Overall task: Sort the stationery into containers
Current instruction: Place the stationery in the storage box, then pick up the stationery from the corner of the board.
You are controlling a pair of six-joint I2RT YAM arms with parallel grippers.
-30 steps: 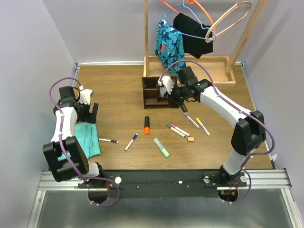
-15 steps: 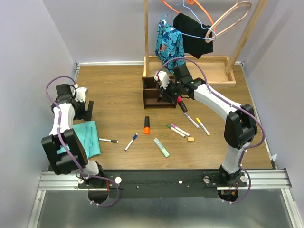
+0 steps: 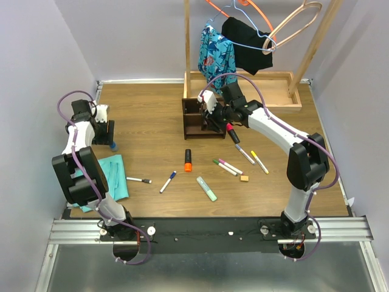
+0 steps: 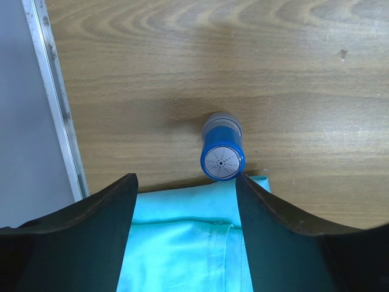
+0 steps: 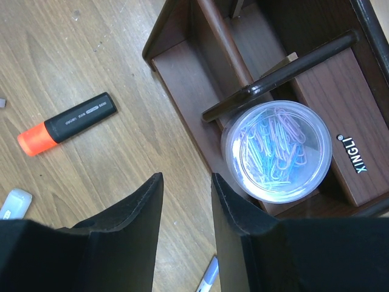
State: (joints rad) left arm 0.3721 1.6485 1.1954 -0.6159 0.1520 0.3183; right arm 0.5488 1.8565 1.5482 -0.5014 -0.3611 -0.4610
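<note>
The dark brown organizer stands mid-table; in the right wrist view a clear round tub of paper clips sits in one of its compartments. My right gripper is open and empty, over the table at the organizer's front. A red highlighter lies beside it. An orange highlighter, a pale-green highlighter, several markers and a tan eraser lie on the table. My left gripper is open over the table just behind the teal cloth, a blue-capped cylinder just beyond its fingertips.
A clothes rack with a light wooden tray, hanging clothes and hangers stands at the back right. The table's metal left edge runs close to the left gripper. Two more markers lie near the cloth.
My right gripper shifted slightly at the organizer, uncovering the red highlighter, then stayed still. My left wrist turned and shifted back; the blue-capped cylinder now shows beside it.
</note>
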